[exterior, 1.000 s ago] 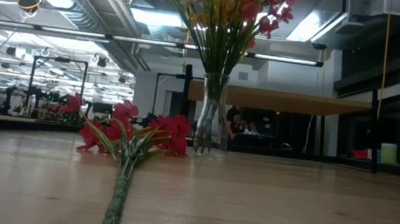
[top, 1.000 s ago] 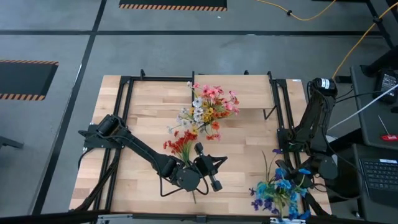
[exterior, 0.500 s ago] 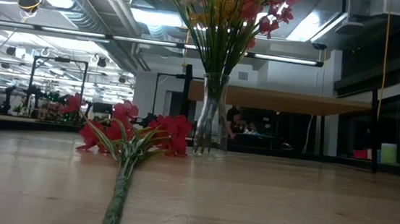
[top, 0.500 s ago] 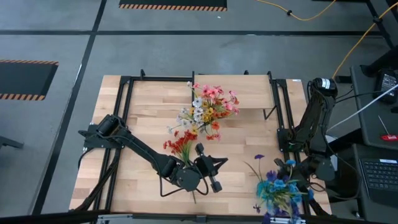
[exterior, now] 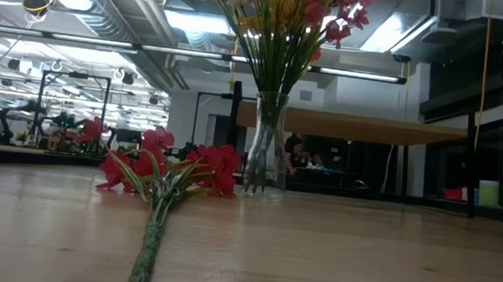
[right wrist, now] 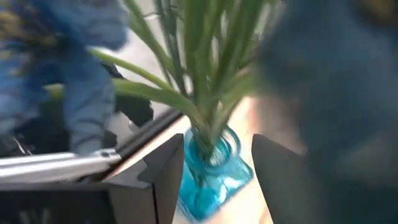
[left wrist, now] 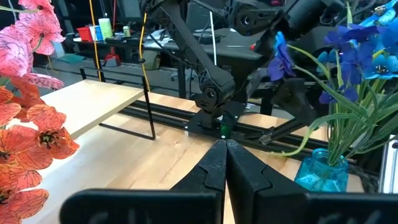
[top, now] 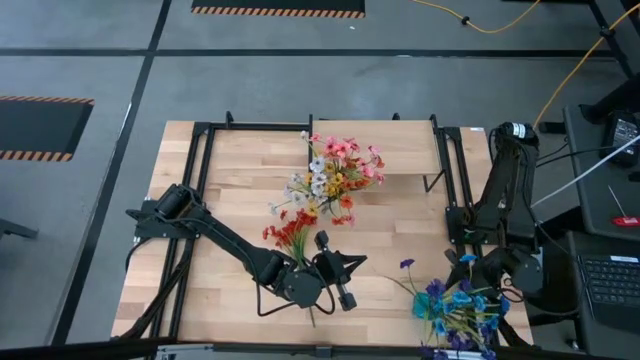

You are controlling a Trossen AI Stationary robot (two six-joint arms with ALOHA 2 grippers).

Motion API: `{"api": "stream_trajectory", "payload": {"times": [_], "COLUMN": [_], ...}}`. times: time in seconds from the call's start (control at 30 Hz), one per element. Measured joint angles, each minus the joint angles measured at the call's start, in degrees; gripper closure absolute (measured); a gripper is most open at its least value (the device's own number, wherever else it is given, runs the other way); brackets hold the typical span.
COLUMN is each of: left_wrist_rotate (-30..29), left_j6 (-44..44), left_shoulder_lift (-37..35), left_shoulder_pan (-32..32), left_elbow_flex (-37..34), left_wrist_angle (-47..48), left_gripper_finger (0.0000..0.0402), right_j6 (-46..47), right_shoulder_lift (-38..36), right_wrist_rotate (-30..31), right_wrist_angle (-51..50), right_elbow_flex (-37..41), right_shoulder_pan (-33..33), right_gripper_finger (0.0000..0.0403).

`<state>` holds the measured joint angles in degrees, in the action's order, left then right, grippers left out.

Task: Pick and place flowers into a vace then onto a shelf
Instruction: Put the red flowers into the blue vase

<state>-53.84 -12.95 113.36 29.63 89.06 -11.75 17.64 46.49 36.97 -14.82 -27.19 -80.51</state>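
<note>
Two dark jointed arms work over a pale butcher-block tabletop ringed by thin black metal framing. At its far edge stands the shelf, a flat, smooth pale wood board on slim black posts. In front of the shelf a tall clear glass vase holds an upright mixed bunch of flowers in pink, white, yellow and orange on thin green stems. A red spray lies flat on the wood beside it, its long stem pointing toward the near edge.

Near the right front corner a small squat blue glass vase holds blue and purple flowers with grassy green leaves. The right gripper, elbow folded high, has its fingers apart by the flowers above that vase. The left gripper, arm stretched well above the table, hovers near the red stem with fingers pressed together on nothing.
</note>
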Motion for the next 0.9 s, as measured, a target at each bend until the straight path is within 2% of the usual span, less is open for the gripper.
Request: {"api": "stream_trajectory", "payload": {"times": [0.47, 0.8, 0.9], "left_wrist_rotate": [0.0, -0.1, -0.5], "left_j6": [0.0, 0.0, -4.0], "left_shoulder_lift": [0.0, 0.0, -0.1], "left_shoulder_pan": [0.4, 2.3, 2.6], "left_elbow_flex": [0.0, 0.0, 0.0], "left_wrist_angle": [0.0, 0.0, 1.9], "left_gripper_finger": [0.0396, 0.0397, 0.0392], "right_j6": [9.2, 10.5, 10.0], "right_shoulder_lift": [-3.9, -14.4, -17.8], "right_wrist_rotate": [0.5, 4.8, 7.3], "right_wrist_angle": [-26.5, -30.8, -31.5], "right_elbow_flex": [-8.2, -8.1, -8.1], "right_shoulder_pan": [0.0, 0.0, 0.0], "right_gripper_finger": [0.0212, 0.0227, 0.0238]}}
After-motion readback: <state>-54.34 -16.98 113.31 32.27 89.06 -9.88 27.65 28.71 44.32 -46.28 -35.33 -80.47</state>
